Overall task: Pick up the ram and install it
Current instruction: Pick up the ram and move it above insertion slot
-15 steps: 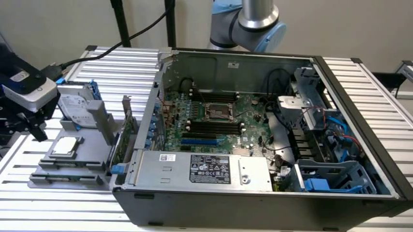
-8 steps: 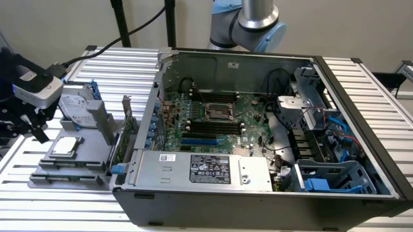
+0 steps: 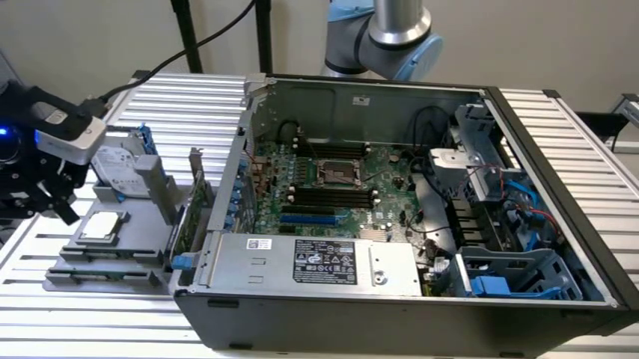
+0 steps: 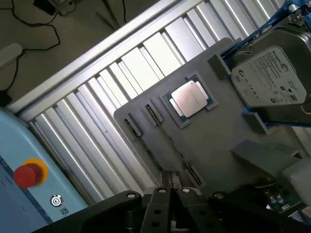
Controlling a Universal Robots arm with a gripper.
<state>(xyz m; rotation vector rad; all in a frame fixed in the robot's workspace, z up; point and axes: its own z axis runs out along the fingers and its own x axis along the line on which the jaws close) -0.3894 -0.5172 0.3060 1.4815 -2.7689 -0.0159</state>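
Fingers [image 4: 158,203] clenched, gripper [image 4: 171,190] above flat grey plastic tray [image 4: 214,141]: one square shiny chip [image 4: 190,97], one boxy silver drive [image 4: 269,80].

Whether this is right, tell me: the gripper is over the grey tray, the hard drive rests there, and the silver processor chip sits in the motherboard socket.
Wrong on the chip: the wrist view shows the silver processor chip on the grey tray near the hard drive, not in the socket. The rest holds.

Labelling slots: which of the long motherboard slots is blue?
The blue slot nearest the silver power supply; the long slots either side of the processor socket are black.
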